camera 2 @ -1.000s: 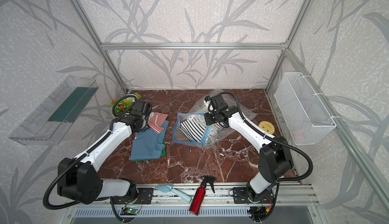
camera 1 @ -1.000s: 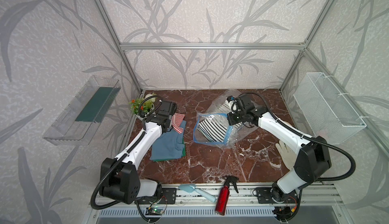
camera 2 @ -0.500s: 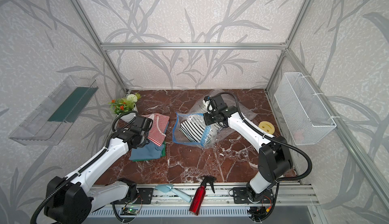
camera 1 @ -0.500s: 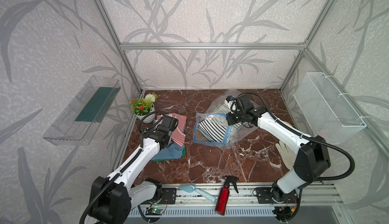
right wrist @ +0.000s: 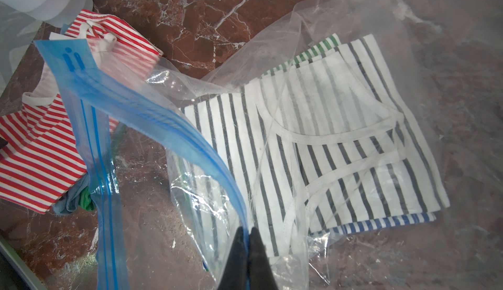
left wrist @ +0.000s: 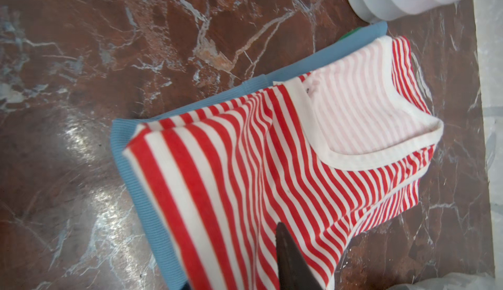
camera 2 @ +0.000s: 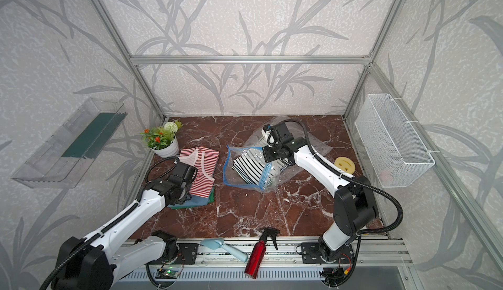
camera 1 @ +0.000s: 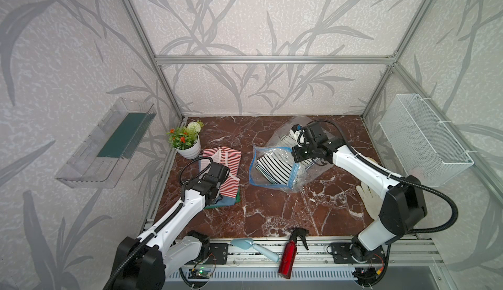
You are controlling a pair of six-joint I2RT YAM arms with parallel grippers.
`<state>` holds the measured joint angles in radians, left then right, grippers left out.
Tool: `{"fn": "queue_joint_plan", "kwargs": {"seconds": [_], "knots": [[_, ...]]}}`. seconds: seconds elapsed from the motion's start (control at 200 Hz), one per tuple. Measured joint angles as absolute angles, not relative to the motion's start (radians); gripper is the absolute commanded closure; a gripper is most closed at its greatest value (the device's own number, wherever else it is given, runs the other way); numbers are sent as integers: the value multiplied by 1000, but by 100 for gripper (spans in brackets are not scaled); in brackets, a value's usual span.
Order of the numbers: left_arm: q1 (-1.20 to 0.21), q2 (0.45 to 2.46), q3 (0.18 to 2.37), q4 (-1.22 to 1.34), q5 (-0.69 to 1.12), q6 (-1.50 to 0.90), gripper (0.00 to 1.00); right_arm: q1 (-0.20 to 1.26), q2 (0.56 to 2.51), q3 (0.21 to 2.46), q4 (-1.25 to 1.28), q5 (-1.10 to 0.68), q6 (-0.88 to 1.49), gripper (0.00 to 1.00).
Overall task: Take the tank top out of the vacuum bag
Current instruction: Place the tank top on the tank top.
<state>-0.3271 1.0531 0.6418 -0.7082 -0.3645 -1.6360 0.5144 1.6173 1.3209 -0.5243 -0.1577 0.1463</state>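
On the rail along the bottom edge of both top views lie a red spray bottle (camera 1: 290, 256) and a pale blue brush (camera 1: 254, 247). Beyond them, left of centre on the red marble surface (camera 1: 272, 215), the left pincer (camera 1: 216, 190) hangs over a folded pile. A red-striped tank top (left wrist: 272, 166) lies on a blue garment (left wrist: 147, 212), with a green edge beneath. In the left wrist view its jaws stand apart, one dark finger (left wrist: 294, 264) low over the stripes; I cannot tell whether it touches the cloth. At the right edge a white glove (camera 1: 366, 201) lies flat.

Right of centre sits the vacuum bag (camera 1: 280, 136), crumpled, its mouth toward the lower left of the frame. The right pincer (right wrist: 247, 237) is pressed together on the bag's blue zip strip (right wrist: 152, 117), holding that lip up. Inside lies a black-striped tank top (right wrist: 326, 144) over a green-striped top (right wrist: 313, 50) and a blue-striped top (right wrist: 381, 223).

Farther back are a yellow sponge (camera 2: 344, 164) at right and a potted plant (camera 1: 187, 141) in the surface's upper left corner.
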Motion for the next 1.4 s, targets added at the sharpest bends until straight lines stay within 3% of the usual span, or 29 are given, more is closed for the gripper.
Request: {"fn": "queue_joint_plan", "kwargs": {"seconds": [0.175,0.535,0.765,0.949,1.399], "knots": [[-327,977,638,-781,-361,-1568,56,514,1619,1321,-522,-159,146,100],[-380,834,686,-947,-205,-1227,56,514,1636,1321,-514,-160,149,100],[-525,1154,941,-979,-197,-978,58,516,1636,1321,-506,-167,150,100],[-588,1362,989,-972,-194,-833,60,516,1636,1319,-506,-165,150,100],[-624,1484,991,-974,-215,-728,59,516,1636,1316,-506,-165,150,100]]}}
